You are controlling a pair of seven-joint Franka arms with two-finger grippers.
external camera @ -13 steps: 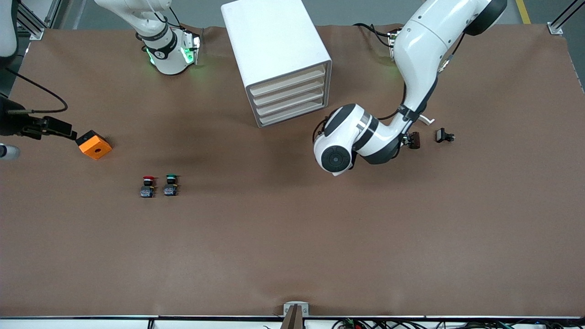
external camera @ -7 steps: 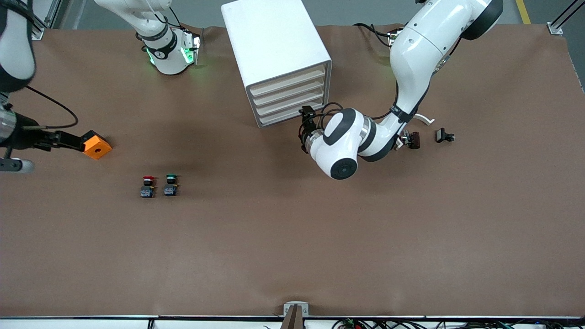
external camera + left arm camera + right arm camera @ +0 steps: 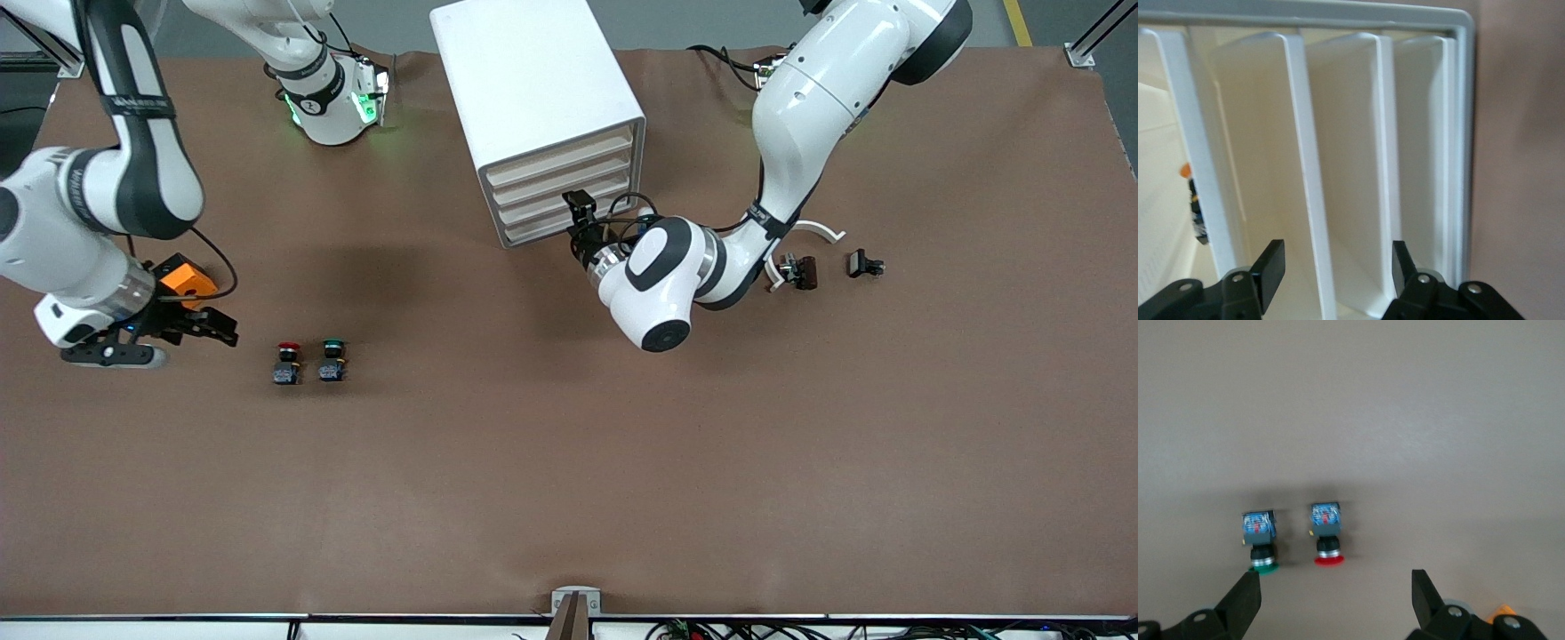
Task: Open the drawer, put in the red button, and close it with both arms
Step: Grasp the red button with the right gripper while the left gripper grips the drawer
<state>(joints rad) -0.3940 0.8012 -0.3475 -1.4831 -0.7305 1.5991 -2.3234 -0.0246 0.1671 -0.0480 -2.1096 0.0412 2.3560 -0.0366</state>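
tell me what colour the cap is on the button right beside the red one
Green. The green-capped button stands beside the red button; the front view shows it best.

Left tool (image 3: 1335, 267) with fingers apart, close before white drawer unit (image 3: 1338, 133), straddling a drawer front edge

The left arm (image 3: 782, 133) has swung its wrist toward the cabinet (image 3: 542, 107). The left gripper (image 3: 580, 213), hidden under the wrist a second ago, now sits right at the drawer fronts (image 3: 1338, 167), with one drawer edge between its spread fingers (image 3: 1271, 263).

The right arm (image 3: 98, 196), barely in view at the table edge before, has come in over the table. The right gripper (image 3: 209, 324), jaws apart, has passed the orange block (image 3: 182, 277) and now hovers near the red button (image 3: 286, 363).
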